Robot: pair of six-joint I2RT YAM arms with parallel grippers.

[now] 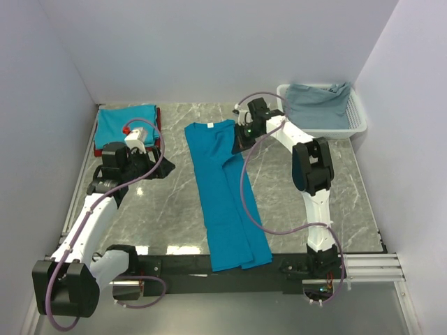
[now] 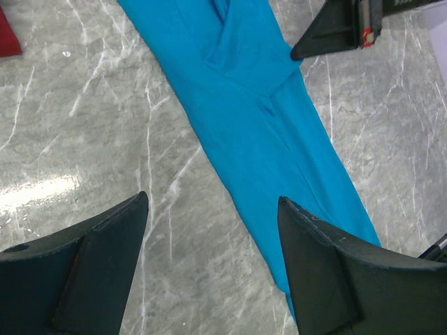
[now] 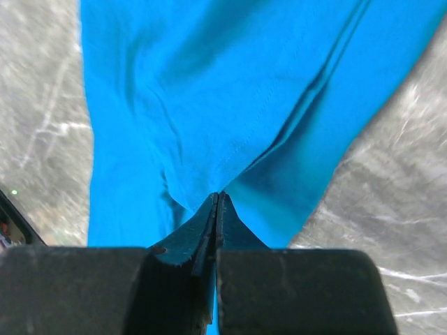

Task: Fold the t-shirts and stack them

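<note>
A bright teal-blue t-shirt (image 1: 225,192) lies on the marble table as a long narrow strip, running from the back to the front edge. My right gripper (image 1: 238,147) is shut on a fold of its right edge near the collar end; the wrist view shows the jaws (image 3: 218,195) pinched on the cloth (image 3: 209,84). My left gripper (image 1: 162,166) is open and empty above bare table just left of the shirt (image 2: 265,132). A folded teal shirt (image 1: 126,123) rests on a dark red one (image 1: 160,142) at the back left.
A white lattice basket (image 1: 357,120) holding grey-blue cloth (image 1: 321,103) stands at the back right. A black rail (image 1: 188,265) runs along the table's front edge. Walls close in the left, back and right sides.
</note>
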